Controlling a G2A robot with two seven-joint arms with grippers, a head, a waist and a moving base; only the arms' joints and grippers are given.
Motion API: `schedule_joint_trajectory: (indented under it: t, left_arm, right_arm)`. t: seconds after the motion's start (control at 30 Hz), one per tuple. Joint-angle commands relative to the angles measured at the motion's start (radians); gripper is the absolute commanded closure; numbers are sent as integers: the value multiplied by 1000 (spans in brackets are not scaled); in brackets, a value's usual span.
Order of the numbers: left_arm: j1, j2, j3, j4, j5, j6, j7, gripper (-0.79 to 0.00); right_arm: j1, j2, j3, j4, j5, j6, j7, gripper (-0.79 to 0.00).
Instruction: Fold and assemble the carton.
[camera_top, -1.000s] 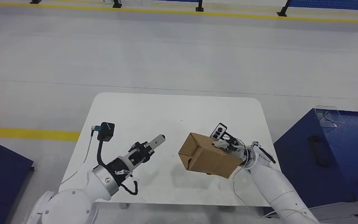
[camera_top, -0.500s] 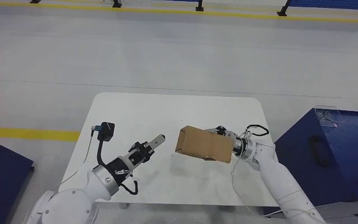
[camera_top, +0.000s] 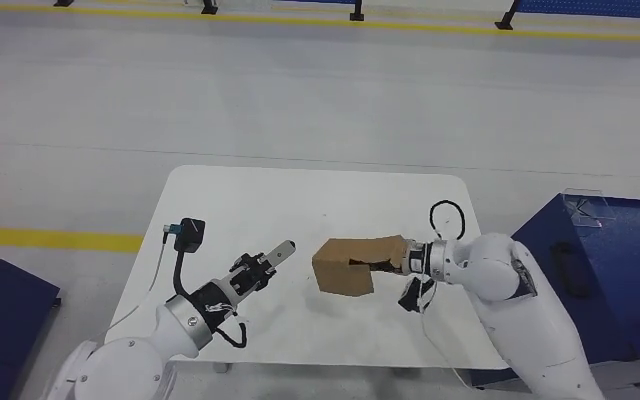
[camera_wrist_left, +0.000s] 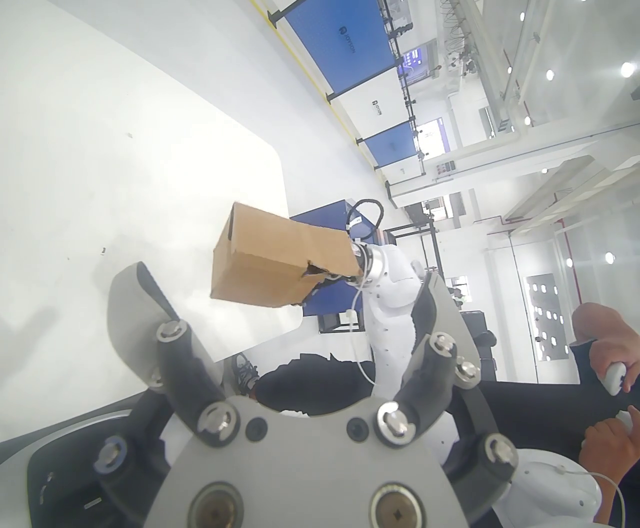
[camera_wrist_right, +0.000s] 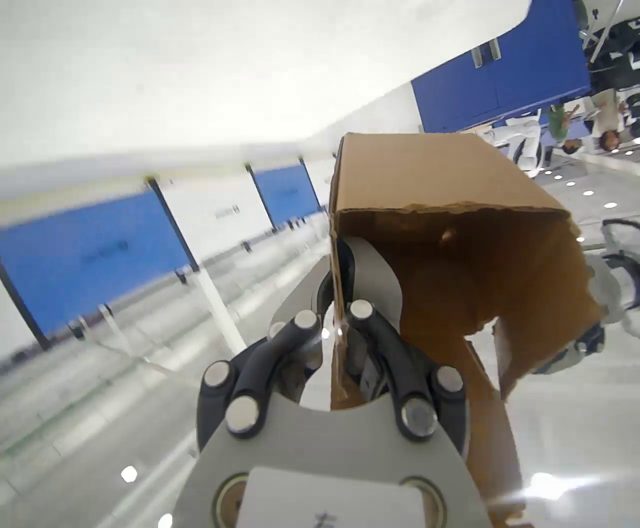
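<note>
A brown cardboard carton hangs above the right half of the white table, lying on its side. My right gripper is shut on one wall of the carton, one finger inside and one outside. The carton's open end faces the right wrist camera, with a torn edge. My left gripper stands open to the left of the carton, apart from it, with nothing between its fingers. From the left wrist view the carton floats clear of the table surface.
A small black device on a cable sits near the table's left edge. A blue cabinet stands right of the table. A person's hands with a controller show off the table.
The right arm has turned its wrist and rotated the carton, swinging it from a tilted pose near the front right to a level one nearer the table's middle. The left arm has kept still.
</note>
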Motion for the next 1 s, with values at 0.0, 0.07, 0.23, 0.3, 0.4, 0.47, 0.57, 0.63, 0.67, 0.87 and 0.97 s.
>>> schedule_joint_trajectory:
  t: [0.0, 0.07, 0.23, 0.3, 0.4, 0.47, 0.57, 0.63, 0.67, 0.87, 0.97]
  left_arm:
    - [0, 0, 0, 0, 0, 0, 0, -785]
    - [0, 0, 0, 0, 0, 0, 0, -785]
    - [0, 0, 0, 0, 0, 0, 0, -785]
    - [0, 0, 0, 0, 0, 0, 0, -785]
    - [0, 0, 0, 0, 0, 0, 0, -785]
    - [0, 0, 0, 0, 0, 0, 0, -785]
    - [0, 0, 0, 0, 0, 0, 0, -785]
    - [0, 0, 0, 0, 0, 0, 0, -785]
    - [0, 0, 0, 0, 0, 0, 0, -785]
    - [0, 0, 0, 0, 0, 0, 0, -785]
    - [0, 0, 0, 0, 0, 0, 0, -785]
  right_arm:
    - [0, 3, -1, -8, 16, -129, -135, 0]
    - [2, 4, -8, -6, -6, -177, -166, 0]
    - [19, -1, -54, 51, -77, -246, -166, 0]
    - [37, -6, -73, 84, -77, -262, -157, 0]
    - [68, -15, -107, 133, -56, -288, -168, -145]
    - [80, -22, -127, 158, -41, -297, -165, -225]
    - [87, -29, -155, 179, -24, -293, -162, -283]
    - [90, -33, -166, 182, -13, -274, -155, -280]
    - [91, -34, -167, 182, -10, -266, -152, -289]
    - [93, -22, -107, 120, -45, -70, -75, -151]
    - [72, -7, -40, 80, -148, 218, 75, 0]
